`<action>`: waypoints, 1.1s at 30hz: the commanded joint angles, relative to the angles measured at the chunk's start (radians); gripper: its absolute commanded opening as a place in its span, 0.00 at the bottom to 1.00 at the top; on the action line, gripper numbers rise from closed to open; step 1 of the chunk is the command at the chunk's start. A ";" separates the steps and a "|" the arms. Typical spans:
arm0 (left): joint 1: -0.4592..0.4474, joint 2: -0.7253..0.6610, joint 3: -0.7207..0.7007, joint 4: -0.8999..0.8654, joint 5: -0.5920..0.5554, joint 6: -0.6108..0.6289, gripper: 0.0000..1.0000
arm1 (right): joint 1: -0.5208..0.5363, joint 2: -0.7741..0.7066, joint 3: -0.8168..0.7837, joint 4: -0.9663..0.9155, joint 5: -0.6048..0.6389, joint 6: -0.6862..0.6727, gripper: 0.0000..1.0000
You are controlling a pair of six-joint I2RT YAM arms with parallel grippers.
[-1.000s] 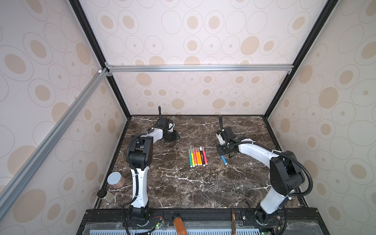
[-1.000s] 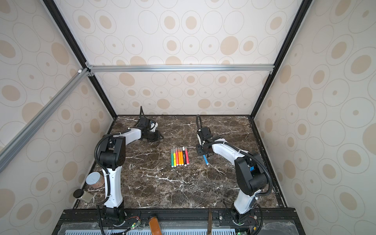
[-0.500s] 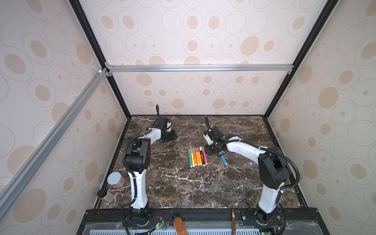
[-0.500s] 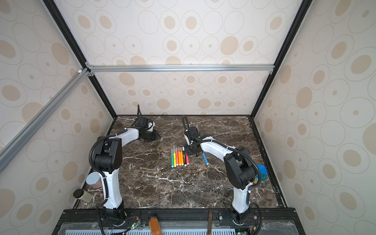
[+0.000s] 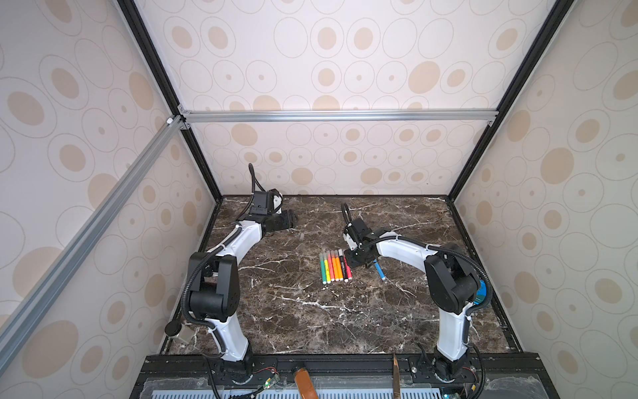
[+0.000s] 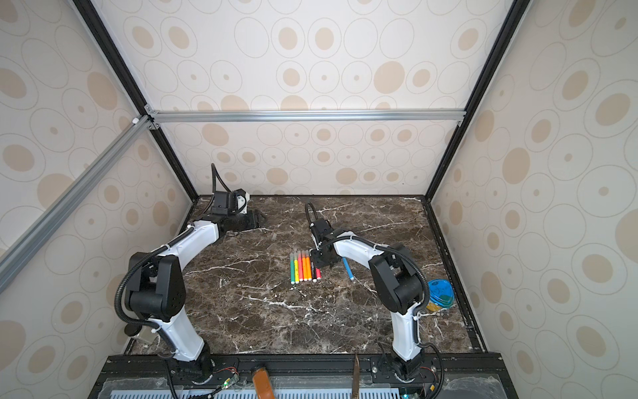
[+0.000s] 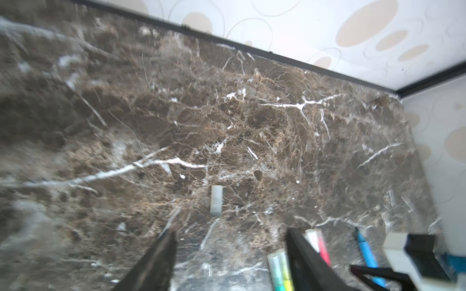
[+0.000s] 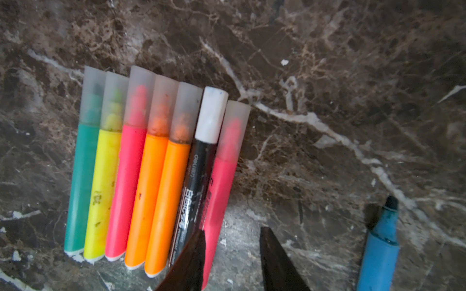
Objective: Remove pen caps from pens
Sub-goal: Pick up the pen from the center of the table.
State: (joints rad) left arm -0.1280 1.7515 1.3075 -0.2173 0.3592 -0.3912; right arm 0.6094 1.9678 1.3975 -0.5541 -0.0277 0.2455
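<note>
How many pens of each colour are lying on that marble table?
Green pen: 1
Yellow pen: 1
Pink-red pens: 2
Orange pens: 2
Black pen: 1
Blue pen: 1
Total: 8

Robot test booth, patterned wall panels (image 5: 345,51), aluminium frame (image 5: 338,115), marble tabletop (image 5: 310,321)

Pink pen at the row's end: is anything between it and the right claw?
Nothing visible. The right gripper hangs open over the pink pen, at its barrel end; the black pen lies tight against one side, bare table on the other.
</note>
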 commanded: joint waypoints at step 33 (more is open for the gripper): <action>-0.162 -0.174 -0.279 0.297 0.203 -0.091 0.80 | -0.016 -0.208 -0.189 0.048 0.028 -0.041 0.01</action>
State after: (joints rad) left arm -0.2276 1.5806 1.0252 0.0475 0.5144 -0.5007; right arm 0.6052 1.8496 1.2259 -0.5186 -0.0010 0.2466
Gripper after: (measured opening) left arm 0.801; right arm 0.151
